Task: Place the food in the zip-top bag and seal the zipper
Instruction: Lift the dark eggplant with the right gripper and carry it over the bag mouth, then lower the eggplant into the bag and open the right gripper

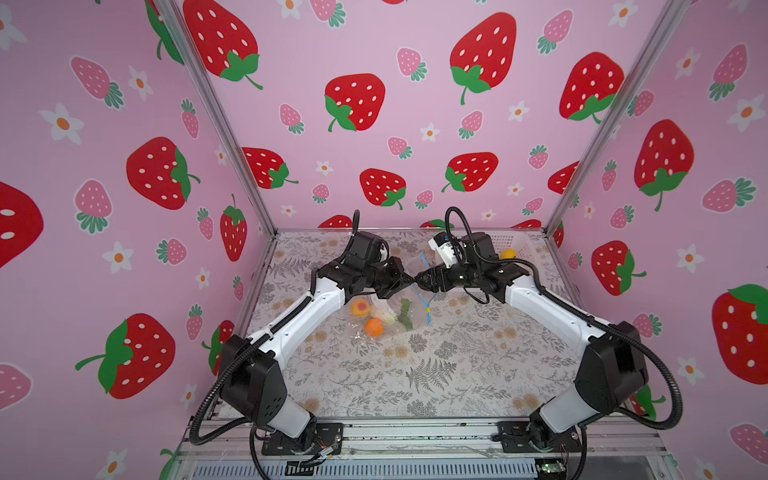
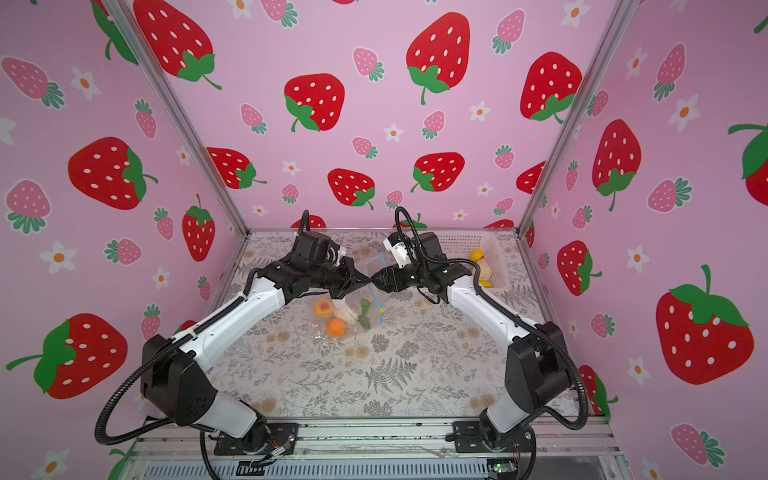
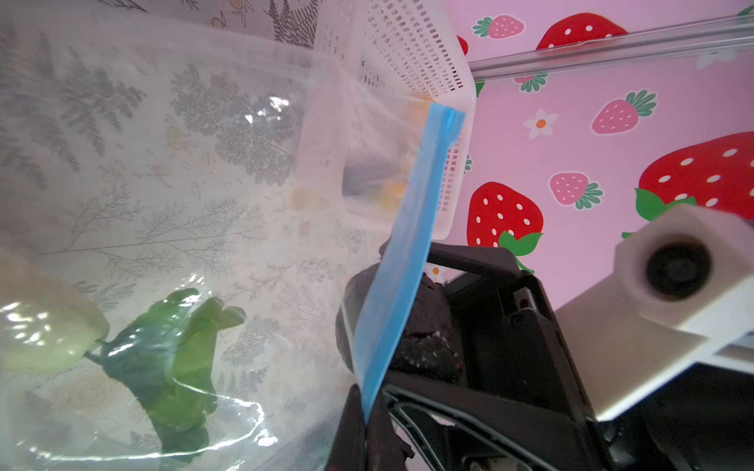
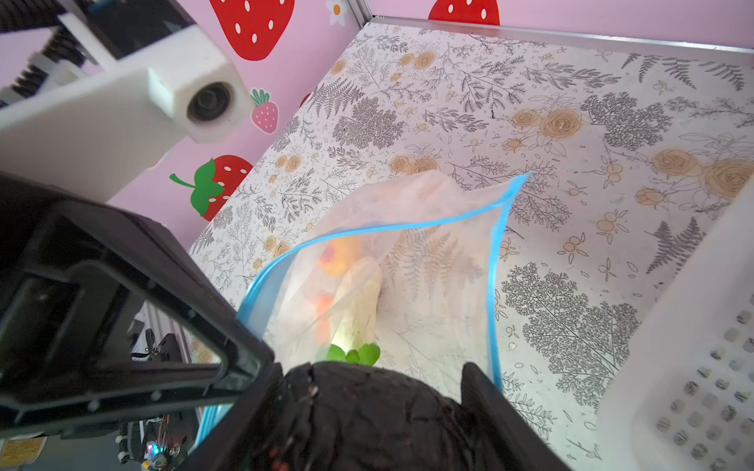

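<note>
Now the left hand (image 3: pixel 365 424) pinches the bag's (image 4: pixel 440 293) zipper (image 3: pixel 408 228), holding its mouth up; the right hand (image 4: pixel 373 371) grips the avocado (image 4: pixel 367 420) just at that mouth. Peach (image 1: pixel 360 307), orange (image 1: pixel 373 327) and radish (image 1: pixel 384 316) lie inside the bag, low on the counter (image 1: pixel 457 365).

The bag (image 4: pixel 440 265) lies on the table (image 1: pixel 436 374), near its middle; peach (image 1: pixel 360 307), orange (image 1: pixel 373 327) and radish (image 1: pixel 385 318) in it; avocado (image 4: pixel 367 416) at its mouth, in the right gripper (image 1: pixel 418 281); basket (image 2: pixel 461 243) behind and right of the bag.

White mesh basket (image 2: pixel 465 243) at back of floral table (image 2: pixel 332 374), strawberry-print walls (image 2: pixel 374 83)
</note>
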Robot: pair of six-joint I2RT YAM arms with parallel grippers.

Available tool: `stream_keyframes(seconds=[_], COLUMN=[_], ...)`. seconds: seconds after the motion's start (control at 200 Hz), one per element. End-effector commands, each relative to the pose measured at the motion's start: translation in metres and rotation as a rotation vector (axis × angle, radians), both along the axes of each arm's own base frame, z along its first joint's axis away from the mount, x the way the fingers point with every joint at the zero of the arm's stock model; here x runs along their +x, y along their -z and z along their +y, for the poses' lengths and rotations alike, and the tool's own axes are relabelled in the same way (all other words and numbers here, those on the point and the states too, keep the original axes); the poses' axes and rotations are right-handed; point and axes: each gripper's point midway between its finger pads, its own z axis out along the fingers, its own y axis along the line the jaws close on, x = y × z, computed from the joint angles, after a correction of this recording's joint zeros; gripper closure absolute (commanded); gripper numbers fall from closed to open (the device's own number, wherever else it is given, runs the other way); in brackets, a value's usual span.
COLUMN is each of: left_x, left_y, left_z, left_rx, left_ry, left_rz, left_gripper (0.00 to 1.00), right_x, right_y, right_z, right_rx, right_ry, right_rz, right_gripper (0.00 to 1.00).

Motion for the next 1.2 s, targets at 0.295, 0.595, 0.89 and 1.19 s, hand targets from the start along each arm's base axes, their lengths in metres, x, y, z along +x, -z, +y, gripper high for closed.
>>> stream_keyframes(seconds=[0.295,0.595,0.89,1.19], left_x=[0.001,0.000,0.000,0.000], left_y=[-0.020,-0.023,-0.025,-0.025], left_z=[-0.003,-0.003,-0.003,-0.003], left_rx=[-0.029,-0.033,-0.037,-0.038], left_ry=[0.005,0.003,0.004,0.004], left_rz=[-0.043,-0.050,-0.053,-0.054], left_gripper=[1.00,1.00,1.00,1.00], right_x=[0.004,0.006,0.009,0.010], right_y=[0.018,0.023,0.023,0.023], right_z=[-0.004,-0.007,-0.009,-0.009], right_rx=[-0.065,-0.089,-0.096,-0.099], right_ry=[0.018,0.033,0.046,0.053], right_rz=[-0.001,0.001,-0.004,-0.006], right_gripper=[0.40,0.38,0.36,0.29])
